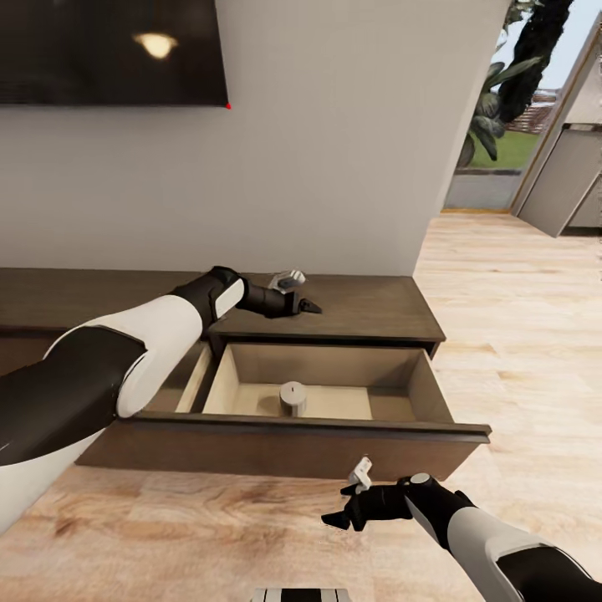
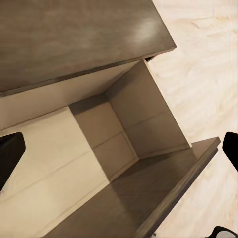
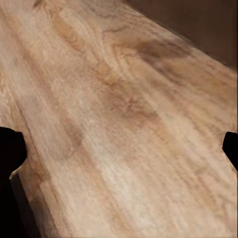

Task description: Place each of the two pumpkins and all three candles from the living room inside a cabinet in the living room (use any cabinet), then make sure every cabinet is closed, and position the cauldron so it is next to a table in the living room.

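The dark brown cabinet (image 1: 368,305) stands along the wall with one drawer (image 1: 334,431) pulled out, its inside light beige. One off-white candle (image 1: 293,398) stands upright near the middle of the drawer floor. My left gripper (image 1: 306,306) hovers over the cabinet top at the drawer's back edge, open and holding nothing. In the left wrist view the drawer's bare inner corner (image 2: 106,129) lies between the spread fingers (image 2: 9,153). My right gripper (image 1: 338,517) hangs open in front of the drawer front, low over the wooden floor (image 3: 124,114). No pumpkins or cauldron are in view.
A dark TV (image 1: 109,50) hangs on the grey wall above the cabinet. To the right the wooden floor (image 1: 518,334) runs to a doorway with plants (image 1: 502,100) and a grey unit (image 1: 568,184). The pulled-out drawer juts toward me.
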Motion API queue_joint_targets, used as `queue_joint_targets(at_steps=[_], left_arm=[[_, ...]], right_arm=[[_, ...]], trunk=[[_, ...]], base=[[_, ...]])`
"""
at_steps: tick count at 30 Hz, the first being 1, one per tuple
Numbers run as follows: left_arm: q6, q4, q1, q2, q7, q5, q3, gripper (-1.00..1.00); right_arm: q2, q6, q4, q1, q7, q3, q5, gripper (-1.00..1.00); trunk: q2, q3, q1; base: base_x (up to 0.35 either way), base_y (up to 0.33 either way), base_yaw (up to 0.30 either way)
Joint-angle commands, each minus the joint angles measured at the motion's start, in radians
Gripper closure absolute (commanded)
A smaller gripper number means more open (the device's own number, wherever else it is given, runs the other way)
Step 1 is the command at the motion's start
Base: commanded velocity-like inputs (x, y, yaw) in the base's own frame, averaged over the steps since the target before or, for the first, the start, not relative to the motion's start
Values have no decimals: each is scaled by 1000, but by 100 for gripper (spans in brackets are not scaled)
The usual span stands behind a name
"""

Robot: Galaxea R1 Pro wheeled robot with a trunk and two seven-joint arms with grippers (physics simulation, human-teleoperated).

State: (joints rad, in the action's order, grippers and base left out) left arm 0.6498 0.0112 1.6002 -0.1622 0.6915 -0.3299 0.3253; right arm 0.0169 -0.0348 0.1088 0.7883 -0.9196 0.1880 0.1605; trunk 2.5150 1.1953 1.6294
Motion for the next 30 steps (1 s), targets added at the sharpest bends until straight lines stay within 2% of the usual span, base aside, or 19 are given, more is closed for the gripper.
queue_joint_targets(at_steps=[1,6,7,10,13,18,25,30], left_arm=[[0,-3,0,13,-7,-8,9,-100],[-1,-5,1,20,-11,-8,9,-100],[-1,-5,1,21,-11,-7,10,-100],[-1,-5,1,21,-12,-7,10,-100],[1,-6,0,21,-40,-5,9,-100],[6,-6,0,21,-122,-2,10,-100],[9,-10,0,23,-157,-1,11,-100],[12,-12,0,24,-195,-1,12,-100]], right_arm=[[0,-5,1,0,25,0,-5,-100],[-1,-17,-13,0,44,0,-16,-100],[-4,-19,-19,0,78,1,-16,-100],[-5,-19,-20,0,85,1,-16,-100],[-5,-19,-20,0,103,1,-16,-100],[-5,-19,-21,0,148,1,-17,-100],[-6,-20,-22,0,209,1,-16,-100],[-6,-18,-22,0,221,1,-16,-100]], trunk=[[0,-3,-1],[-1,-22,-3],[-1,-26,-3],[-2,-38,-5],[-3,-50,-6],[-4,-69,-8],[-5,-80,-10],[-5,-88,-10]], base=[[0,0,0],[0,0,0],[0,0,0],[0,0,0],[0,0,0],[0,0,0],[0,0,0],[0,0,0]])
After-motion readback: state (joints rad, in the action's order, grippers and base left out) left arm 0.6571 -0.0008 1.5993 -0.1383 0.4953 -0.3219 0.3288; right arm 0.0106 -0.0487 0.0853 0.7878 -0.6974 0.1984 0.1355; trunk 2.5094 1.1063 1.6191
